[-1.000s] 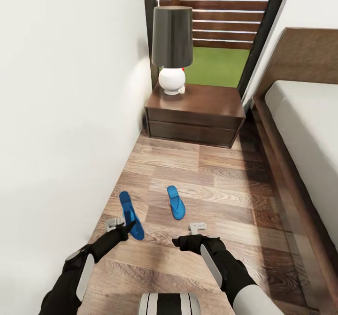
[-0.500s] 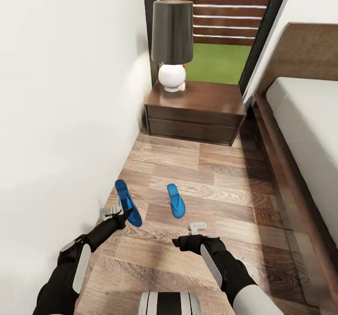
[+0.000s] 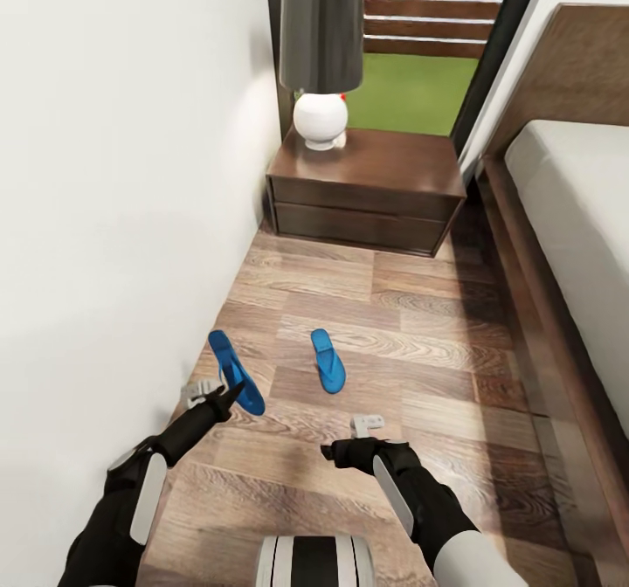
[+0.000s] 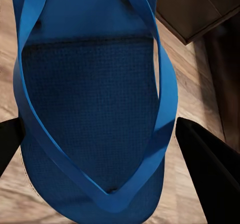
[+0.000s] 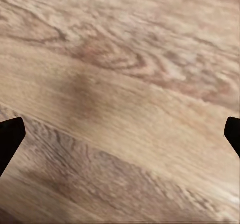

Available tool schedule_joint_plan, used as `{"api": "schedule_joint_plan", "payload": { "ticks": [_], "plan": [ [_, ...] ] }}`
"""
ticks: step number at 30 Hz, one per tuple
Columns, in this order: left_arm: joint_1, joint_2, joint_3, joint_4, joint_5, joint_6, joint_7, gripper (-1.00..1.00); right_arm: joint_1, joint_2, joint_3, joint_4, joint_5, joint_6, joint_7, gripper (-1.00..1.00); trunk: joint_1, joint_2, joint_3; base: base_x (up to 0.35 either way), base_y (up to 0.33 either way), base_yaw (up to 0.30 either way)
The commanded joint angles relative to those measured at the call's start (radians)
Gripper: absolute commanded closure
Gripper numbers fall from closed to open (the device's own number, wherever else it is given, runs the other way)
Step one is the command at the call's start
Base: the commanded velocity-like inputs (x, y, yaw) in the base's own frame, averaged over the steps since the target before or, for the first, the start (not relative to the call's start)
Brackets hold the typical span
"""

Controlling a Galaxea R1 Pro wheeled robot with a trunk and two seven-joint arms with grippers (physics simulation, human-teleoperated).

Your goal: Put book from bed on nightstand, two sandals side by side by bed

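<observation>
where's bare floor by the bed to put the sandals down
Free: the plank strip between the loose sandal and the bed frame, running up to the nightstand. Crowded: by the wall, where the left end effector has the other sandal, and the nightstand's lamp corner.

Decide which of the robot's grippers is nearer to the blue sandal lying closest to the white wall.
Left. The left gripper is right at that sandal, fingers either side of it. The right gripper hangs over bare floor, further from it.

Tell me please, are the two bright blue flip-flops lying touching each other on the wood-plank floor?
No, the left flip-flop near the wall and the right flip-flop are separated by bare wood-plank floor.
</observation>
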Motion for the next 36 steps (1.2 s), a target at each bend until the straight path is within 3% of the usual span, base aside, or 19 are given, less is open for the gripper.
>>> {"api": "schedule_joint_plan", "payload": {
  "ticks": [1, 7, 36],
  "plan": [
    [-0.001, -0.001, 0.003, 0.000, 0.013, 0.010, -0.004, 1.00, 0.000, 0.000, 0.000, -0.001, -0.004, 0.005, 0.000, -1.00, 0.000, -0.001, -0.005, 0.000, 0.000, 0.000],
    [-0.001, 0.000, 0.004, 0.000, 0.032, 0.009, -0.004, 1.00, 0.000, 0.000, 0.000, -0.001, -0.004, 0.004, 0.000, -1.00, 0.001, -0.001, -0.008, 0.000, 0.000, 0.000],
    [-0.001, -0.001, -0.005, 0.000, 0.034, 0.010, -0.008, 1.00, 0.000, 0.000, 0.000, -0.001, -0.004, 0.005, 0.000, -1.00, 0.001, -0.001, -0.008, 0.131, 0.000, 0.000]
  ]
}}
